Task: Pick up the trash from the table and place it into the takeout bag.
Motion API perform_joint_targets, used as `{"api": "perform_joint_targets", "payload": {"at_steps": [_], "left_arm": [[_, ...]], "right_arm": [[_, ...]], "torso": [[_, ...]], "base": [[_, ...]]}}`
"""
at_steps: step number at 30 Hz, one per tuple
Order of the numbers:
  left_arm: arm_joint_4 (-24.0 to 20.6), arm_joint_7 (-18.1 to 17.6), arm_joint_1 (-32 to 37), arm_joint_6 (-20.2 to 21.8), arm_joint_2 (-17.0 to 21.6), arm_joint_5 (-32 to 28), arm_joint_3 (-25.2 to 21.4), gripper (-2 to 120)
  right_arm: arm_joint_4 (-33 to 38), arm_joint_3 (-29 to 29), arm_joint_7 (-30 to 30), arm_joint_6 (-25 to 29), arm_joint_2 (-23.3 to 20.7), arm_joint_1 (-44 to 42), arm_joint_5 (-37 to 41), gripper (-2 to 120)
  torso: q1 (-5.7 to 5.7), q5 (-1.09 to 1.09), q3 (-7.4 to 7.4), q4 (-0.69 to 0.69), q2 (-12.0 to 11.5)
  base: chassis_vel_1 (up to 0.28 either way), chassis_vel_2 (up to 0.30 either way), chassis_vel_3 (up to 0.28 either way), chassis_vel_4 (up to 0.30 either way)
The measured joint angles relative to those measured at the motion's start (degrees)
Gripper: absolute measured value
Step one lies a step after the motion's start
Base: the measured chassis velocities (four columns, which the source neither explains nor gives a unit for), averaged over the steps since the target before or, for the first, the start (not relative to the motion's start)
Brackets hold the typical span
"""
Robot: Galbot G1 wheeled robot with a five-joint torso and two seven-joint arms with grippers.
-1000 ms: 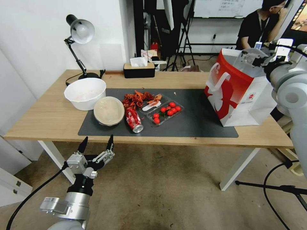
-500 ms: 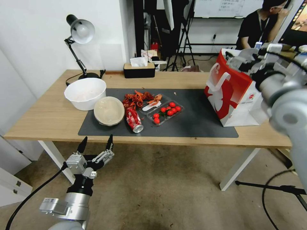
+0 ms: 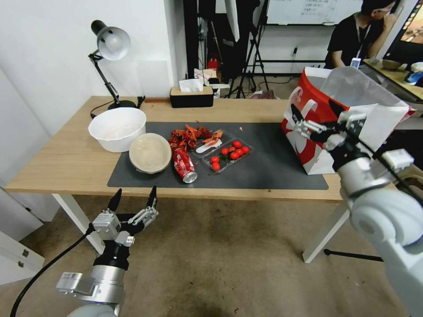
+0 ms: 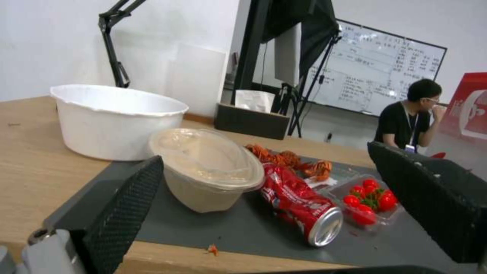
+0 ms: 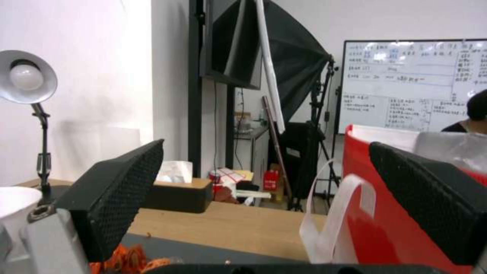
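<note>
Light-wood desk: red soda can and round beige bowl lying on mat. Right tool, apart, empty, now lowering from above takeout bag; deposit apparently done. Left tool waiting apart in front of desk edge.

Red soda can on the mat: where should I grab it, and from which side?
Grip the red soda can across the middle of its body, coming from above. It lies on its side on the dark mat, silver end toward the table's front edge, and looks dented. The round beige bowl sits close on one side and the tomato tray on the other, so place the fingers carefully. The open left gripper is nearer.
</note>
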Motion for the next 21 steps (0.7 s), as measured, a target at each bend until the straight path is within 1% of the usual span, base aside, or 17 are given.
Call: {"api": "perform_joint_targets", "payload": {"at_steps": [1, 3, 5, 7, 8, 12, 13, 16, 21], "left_arm": [[0.05, 0.0, -0.03, -0.05, 0.0, -0.05, -0.02, 100], [0.11, -0.01, -0.07, -0.17, -0.03, -0.09, -0.04, 100], [0.11, -0.01, -0.08, -0.18, -0.03, -0.09, -0.04, 100], [0.11, -0.02, -0.1, -0.23, 0.0, -0.11, -0.03, 100], [0.11, -0.02, -0.1, -0.23, 0.0, -0.11, -0.03, 100], [0.12, -0.02, -0.08, -0.32, -0.14, -0.07, 0.33, 100], [0.12, -0.02, -0.08, -0.32, -0.14, -0.07, 0.33, 100], [0.35, 0.02, -0.01, -0.59, -0.2, 0.03, 0.53, 100], [0.35, 0.05, 0.32, -1.0, -0.68, 0.16, 0.52, 100]], "right_arm": [[0.22, 0.01, -0.13, 1.37, 0.5, -1.5, -0.89, 100], [0.35, 0.51, -1.61, 6.35, 2.06, -5.94, -3.73, 100], [0.31, 0.63, -1.93, 7.33, 2.38, -6.81, -4.25, 100], [-0.32, 1.41, -3.24, 11.63, 3.91, -11.06, -5.94, 100], [-0.32, 1.41, -3.24, 11.63, 3.91, -11.06, -5.94, 100], [-1.96, 3.57, -5.08, 16.64, 5.84, -17.21, -6.89, 100], [-1.96, 3.57, -5.08, 16.64, 5.84, -17.21, -6.89, 100], [-2.83, 4.72, -6.91, 19.8, 6.96, -23.57, -6.92, 100], [-4.41, 4.3, -7.59, 22.32, 7.99, -26.96, -6.99, 100]], "torso": [[0.0, 0.0, 0.0, 0.0, 0.0], [0.0, 0.01, 0.0, -0.03, 0.0], [0.0, 0.01, 0.0, -0.02, 0.0], [0.0, 0.01, 0.0, 0.0, 0.0], [0.0, 0.01, 0.0, 0.0, 0.0], [-0.01, 0.01, 0.0, -0.01, 0.0], [-0.01, 0.01, 0.0, -0.01, 0.0], [0.0, 0.0, 0.0, -0.03, 0.0], [-0.01, 0.0, 0.0, -0.01, 0.0]], "base": [[0.0, 0.0, 0.0, 0.0], [0.0, 0.0, 0.0, 0.0], [0.0, 0.0, 0.0, 0.0], [0.0, 0.0, 0.0, 0.0], [0.0, 0.0, 0.0, 0.0], [0.0, 0.0, 0.0, 0.0], [0.0, 0.0, 0.0, 0.0], [0.0, 0.0, 0.0, 0.0], [0.0, 0.0, 0.0, 0.0]]}}
